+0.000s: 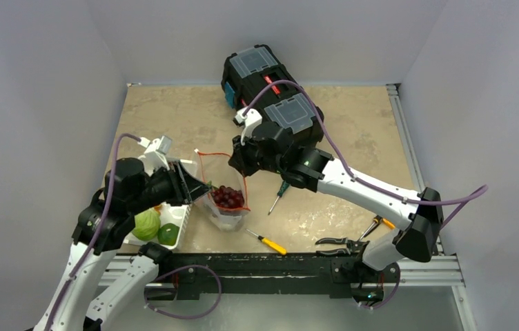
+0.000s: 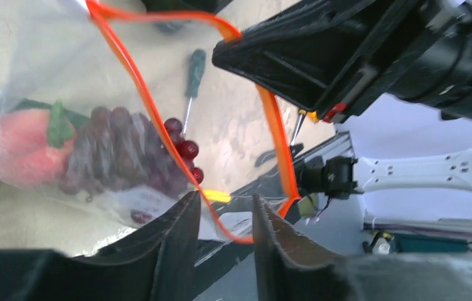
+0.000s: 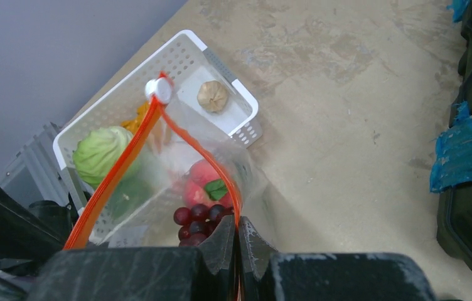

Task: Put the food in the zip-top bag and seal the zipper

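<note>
Clear-film bag (image 3: 177, 150) we judge floppy, slick, best gripped at zipper (image 3: 119, 164): R gripper (image 3: 236, 227) pinches it at 1-2 o'clock, L gripper (image 2: 225, 202) narrowly parted.

Peach (image 2: 14, 150) blurry thru bag (image 2: 32, 75) film.
</note>
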